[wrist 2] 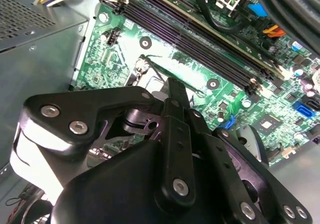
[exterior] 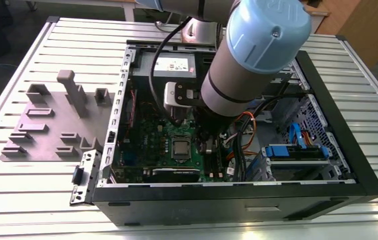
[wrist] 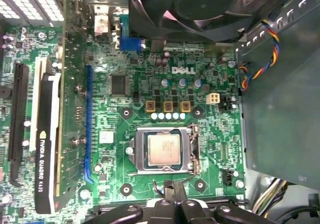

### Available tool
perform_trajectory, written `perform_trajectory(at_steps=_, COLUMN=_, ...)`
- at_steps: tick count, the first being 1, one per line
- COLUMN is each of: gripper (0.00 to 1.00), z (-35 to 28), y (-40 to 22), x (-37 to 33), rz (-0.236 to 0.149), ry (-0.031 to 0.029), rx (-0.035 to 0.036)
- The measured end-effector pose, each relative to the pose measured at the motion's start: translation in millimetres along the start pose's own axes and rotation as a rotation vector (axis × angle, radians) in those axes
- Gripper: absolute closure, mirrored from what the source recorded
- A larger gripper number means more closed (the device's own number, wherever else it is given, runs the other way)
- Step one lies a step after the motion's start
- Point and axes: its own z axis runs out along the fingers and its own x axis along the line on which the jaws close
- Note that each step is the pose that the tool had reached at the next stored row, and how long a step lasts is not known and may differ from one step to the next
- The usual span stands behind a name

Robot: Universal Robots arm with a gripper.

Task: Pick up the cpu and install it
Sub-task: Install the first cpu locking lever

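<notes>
The cpu (wrist: 163,150) is a small silver-grey square lying flat inside the metal socket frame (wrist: 192,151) on the green motherboard (wrist: 215,129). The exterior view has the cpu (exterior: 179,148) near the middle of the open computer case. My gripper (wrist: 172,185) hovers over the board just beside the socket's edge, apart from the chip. Its black fingers (wrist 2: 176,99) are drawn together and hold nothing. In the exterior view the arm's blue and grey wrist covers most of the gripper (exterior: 207,142).
A black graphics card (wrist: 47,149) stands on one side of the socket and a large fan (wrist: 185,9) overhangs the board. Long memory slots (wrist 2: 210,34) run past the socket. Cables and a blue drive bay (exterior: 296,150) fill the case's right. A grey fixture plate (exterior: 49,125) with upright blocks lies outside.
</notes>
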Motion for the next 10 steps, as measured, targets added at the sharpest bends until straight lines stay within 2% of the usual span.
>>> perform_trajectory(at_steps=3, gripper=0.89, z=0.5, y=-0.1, x=0.1, rz=0.000, ry=0.0141, rx=0.0013)
perform_trajectory(at_steps=7, gripper=0.89, z=2.1, y=-0.2, x=0.1, rz=-0.001, ry=0.0215, rx=0.0045)
perform_trajectory(at_steps=10, gripper=0.89, z=3.2, y=-0.3, x=0.2, rz=-0.001, ry=0.0296, rx=0.0051)
